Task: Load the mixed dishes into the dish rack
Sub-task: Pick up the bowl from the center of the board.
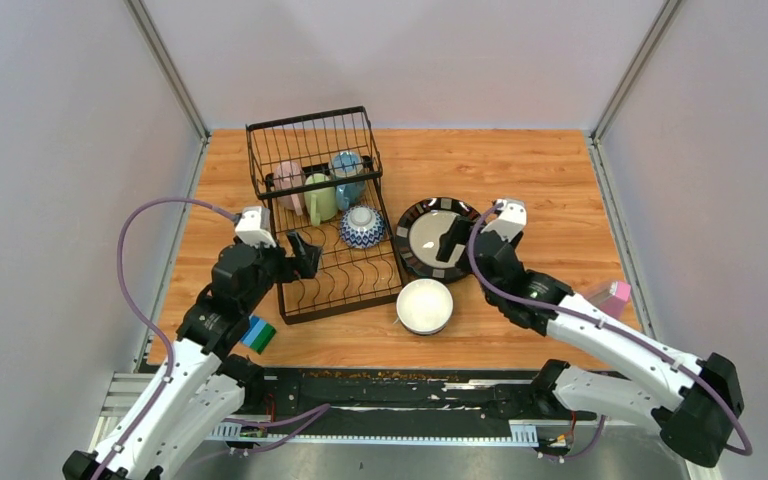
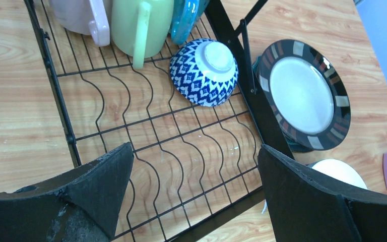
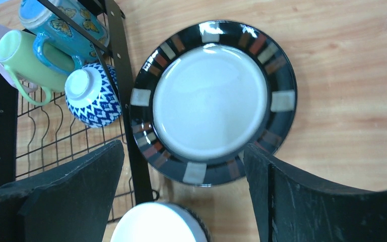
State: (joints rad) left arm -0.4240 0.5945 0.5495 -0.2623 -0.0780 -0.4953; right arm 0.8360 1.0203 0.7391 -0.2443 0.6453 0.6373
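Observation:
The black wire dish rack [image 1: 345,288] stands left of centre. Its lower slotted tray holds a pink mug [image 1: 288,180], a green mug [image 1: 320,197] and a blue mug [image 1: 348,172]. A blue-white patterned bowl [image 1: 361,226] lies upside down on the slotted tray. A black-rimmed cream plate [image 1: 422,238] lies right of the rack, with a teal edge showing beneath it in the left wrist view [image 2: 293,146]. A white bowl [image 1: 425,305] sits in front of the plate. My left gripper [image 1: 305,255] is open and empty over the tray [image 2: 194,166]. My right gripper [image 1: 450,240] is open and empty over the plate [image 3: 184,146].
A blue-green striped sponge [image 1: 257,334] lies at the rack's near-left corner by the left arm. A pink container [image 1: 610,296] sits at the table's right edge. Grey walls close in the table on the left, back and right.

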